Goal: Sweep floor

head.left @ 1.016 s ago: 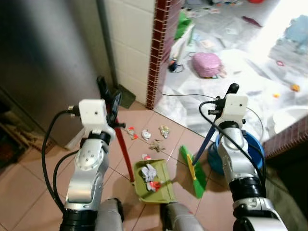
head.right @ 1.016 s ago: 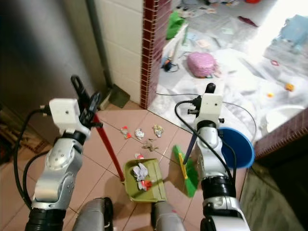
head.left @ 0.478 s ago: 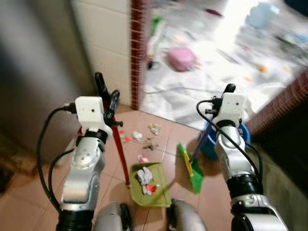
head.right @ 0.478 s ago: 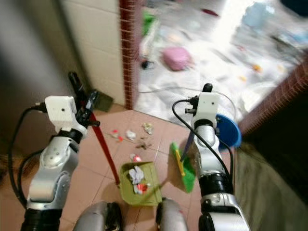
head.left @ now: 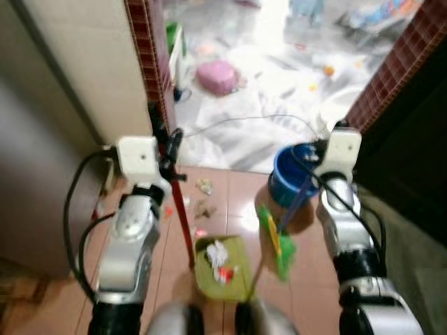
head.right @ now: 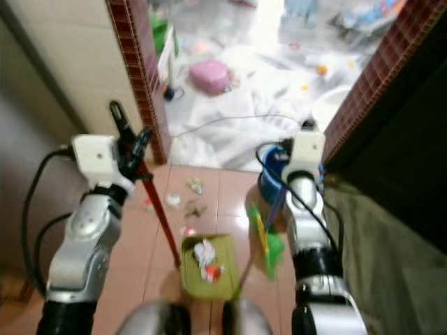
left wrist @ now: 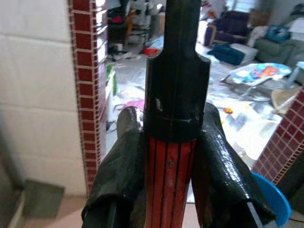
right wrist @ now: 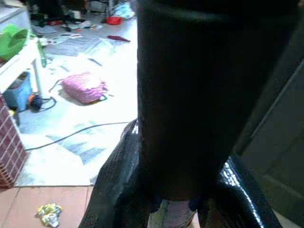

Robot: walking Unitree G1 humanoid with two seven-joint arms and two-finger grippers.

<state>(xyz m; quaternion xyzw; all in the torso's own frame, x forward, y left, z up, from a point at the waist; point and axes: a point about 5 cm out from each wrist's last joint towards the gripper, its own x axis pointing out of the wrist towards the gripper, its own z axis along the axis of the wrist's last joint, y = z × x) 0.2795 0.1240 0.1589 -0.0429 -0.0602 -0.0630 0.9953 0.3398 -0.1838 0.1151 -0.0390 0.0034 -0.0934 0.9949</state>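
Observation:
My left gripper (head.left: 165,137) is shut on the black-capped top of the red dustpan handle (head.left: 184,222); the left wrist view has both fingers (left wrist: 121,164) pressed against it. The green dustpan (head.left: 221,271) rests on the tiles by my feet and holds some white and red litter. My right gripper (head.left: 336,130) is shut on the dark top of the broom handle (right wrist: 183,99). The blue shaft (head.left: 294,205) runs down to the green broom head (head.left: 276,242), to the right of the dustpan. Scraps of litter (head.left: 203,187) lie on the tiles beyond the dustpan.
A brick-edged tiled wall (head.left: 145,63) stands at the left and a brick wall (head.left: 398,63) at the right, with a doorway between. A blue bucket (head.left: 285,174) sits by the broom. Beyond lie a cable (head.left: 230,122), a pink bundle (head.left: 217,73) and scattered clutter.
The whole view has swung so the doorway now lies straight ahead, and the picture is blurred. Both grippers keep their hold; dustpan and broom stay in place before my feet.

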